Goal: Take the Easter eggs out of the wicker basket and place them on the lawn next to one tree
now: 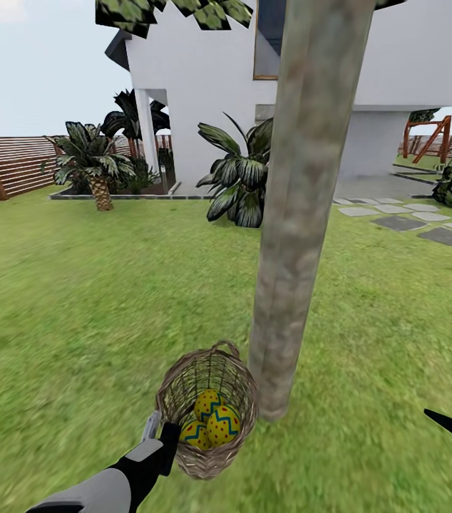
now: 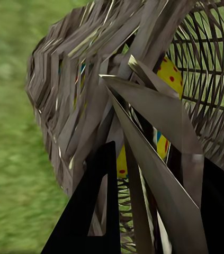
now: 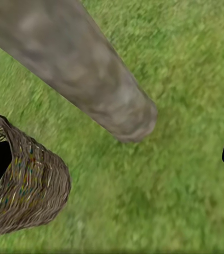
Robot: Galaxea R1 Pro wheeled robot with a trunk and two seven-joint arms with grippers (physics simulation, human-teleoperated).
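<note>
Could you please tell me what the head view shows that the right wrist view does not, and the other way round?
The head view alone shows the three Easter eggs inside the wicker basket, the left hand at the basket's rim, the white house and the fence. The right wrist view alone shows the outside of the basket's wall on the side towards the tree. Both show the basket, the tree and the grass between them.

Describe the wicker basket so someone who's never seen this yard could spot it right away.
Start at the thick grey-brown tree in the middle of the lawn, in front of the white house. At its foot sits the wicker basket, with the left gripper at its wall. It is the one brown woven thing on the grass, holding three yellow Easter eggs.
</note>
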